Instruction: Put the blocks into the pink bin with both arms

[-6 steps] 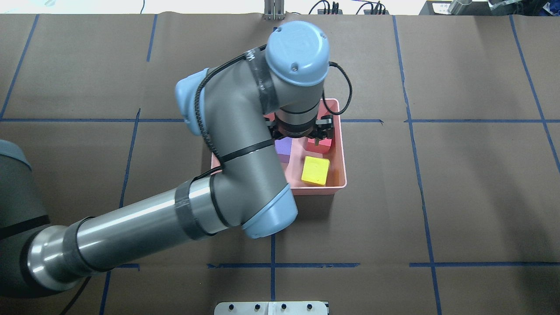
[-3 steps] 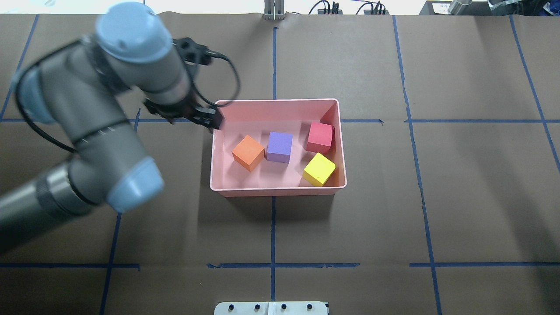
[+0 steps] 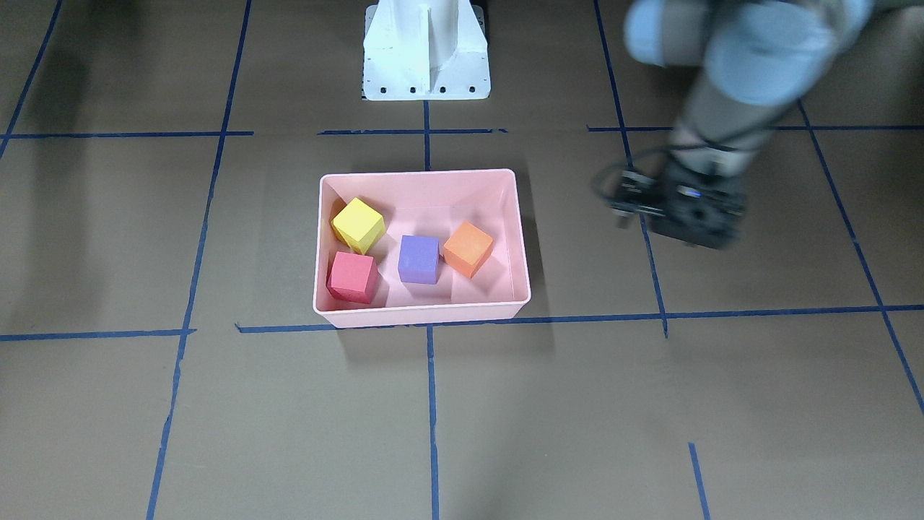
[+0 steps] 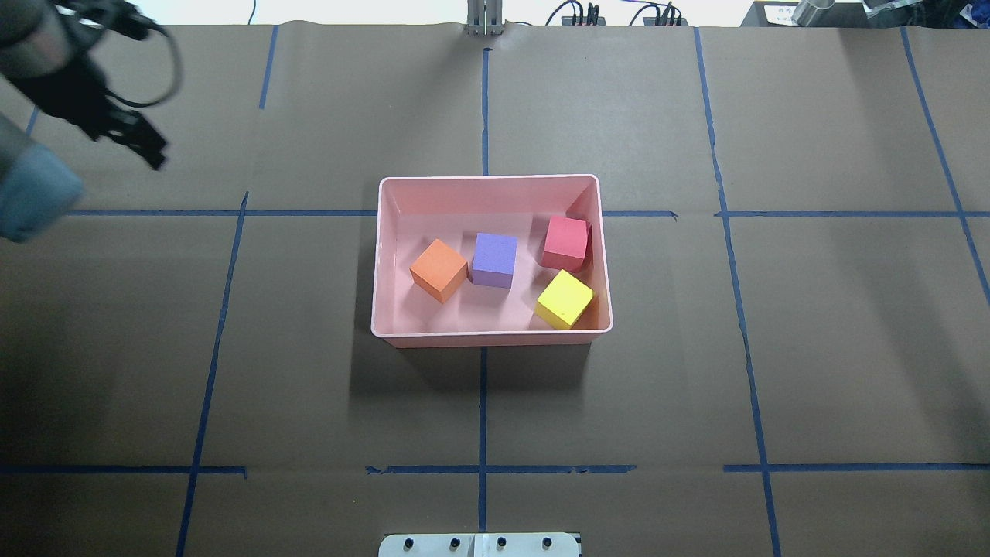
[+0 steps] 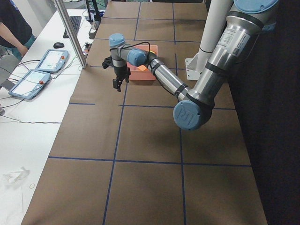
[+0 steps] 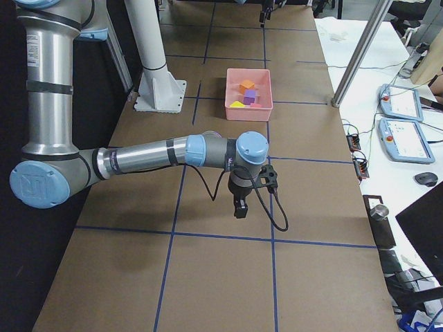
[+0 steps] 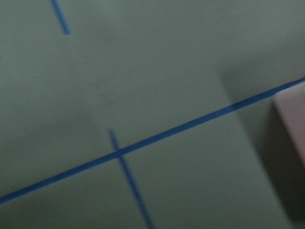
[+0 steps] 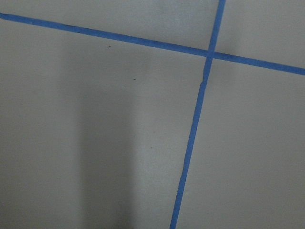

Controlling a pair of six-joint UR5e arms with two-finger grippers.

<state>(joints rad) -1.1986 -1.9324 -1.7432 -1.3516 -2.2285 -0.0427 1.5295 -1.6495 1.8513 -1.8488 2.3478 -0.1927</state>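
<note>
The pink bin (image 4: pixel 489 335) is sitting mid-tabletop (image 4: pixel 696 371), holding all four blocks. Nearest the robot, the yellow-green block (image 4: pixel 564 299) is resting turned in the right front corner. The orange block (image 4: pixel 439 269) is lying skewed to the left, with the purple block (image 4: pixel 495 260) just beside it. The red block (image 4: pixel 566 243) is sitting farther back by the right wall. The cubes are looking matte and foamy, the tub smooth and round-cornered. The left gripper (image 4: pixel 147 147) is hanging well apart, its fingers wide open. The right gripper (image 6: pixel 240 207) is hovering far off, its fingers unreadable.
</note>
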